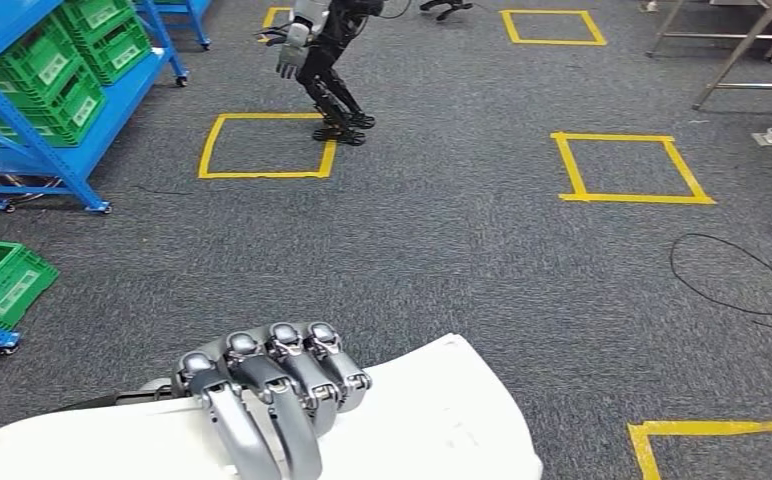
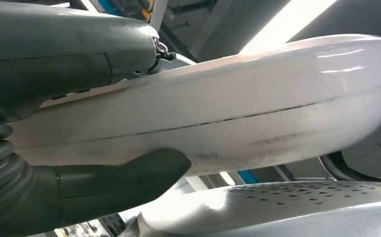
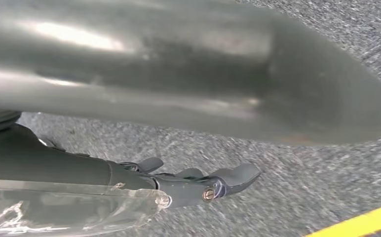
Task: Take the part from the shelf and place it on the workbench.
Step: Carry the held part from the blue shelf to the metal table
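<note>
Left hand (image 1: 262,395) is wrapped over the white part (image 1: 432,420), fingers curled across its upper face in the head view, and in the left wrist view the thick thumb (image 2: 124,180) is pressing up under its lower edge: a full clamp, top and bottom. So the part is off the shelf and riding low in front of the robot, just under the head camera, out over the grey floor (image 1: 462,230).

Right hand (image 3: 213,185) hangs above that floor with its fingers partly curled and nothing seen in them; how far closed it is, I cannot tell.

How will it handle? I'd judge a smooth, glossy, rigid moulded shell, broad and curved, probably light for its bulk, and slippery. A seam line (image 2: 218,121) runs along its side. One hand near one end leaves the far end overhanging, so it could pivot; a second hold under the free end would steady it.

Counting: one white part. Beyond the part, five yellow floor squares, one blue shelf (image 1: 32,160) stacked with green bins, one other robot (image 1: 327,60) standing. No counter to be seen.
</note>
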